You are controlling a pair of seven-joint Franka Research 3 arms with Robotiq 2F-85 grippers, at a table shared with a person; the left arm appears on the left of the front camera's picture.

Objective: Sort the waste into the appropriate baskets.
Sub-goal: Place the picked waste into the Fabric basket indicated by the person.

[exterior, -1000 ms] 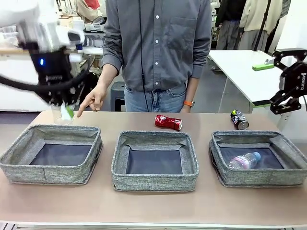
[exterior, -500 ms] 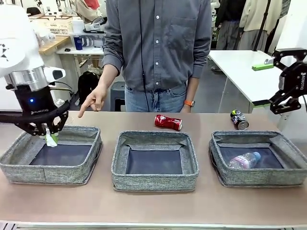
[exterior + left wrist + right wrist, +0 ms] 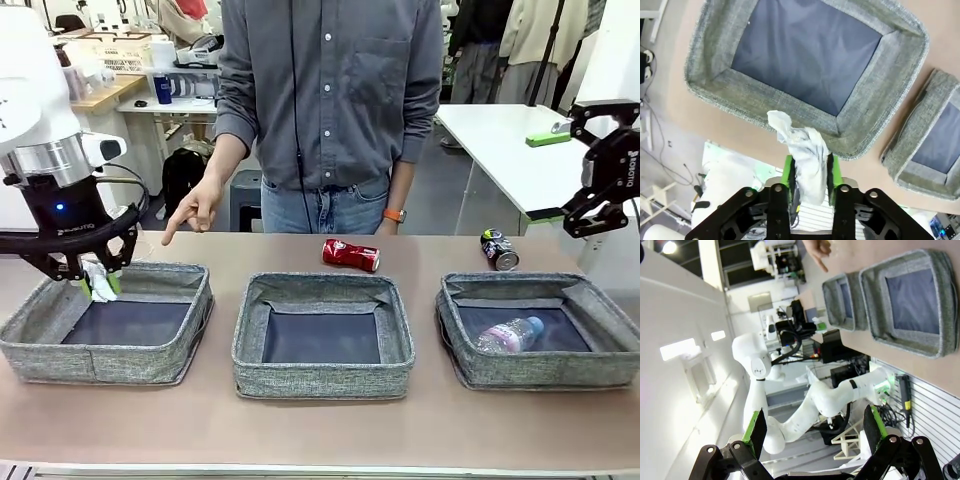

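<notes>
Baskets [image 3: 323, 380] are rough woven cloth, the crumpled paper [image 3: 807, 165] matt, the red can [image 3: 351, 255] glossy metal.

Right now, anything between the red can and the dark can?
Nothing: bare tabletop between the red crushed can and the dark crushed can, front view.

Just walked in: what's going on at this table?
A robot is sorting rubbish into baskets. Its left gripper holds crumpled paper in its jaws over the edge of the left basket; a person's hand points toward it. The right gripper hangs open at the side. A bottle lies in the right basket; a red can and a dark can lie on the table.
</notes>
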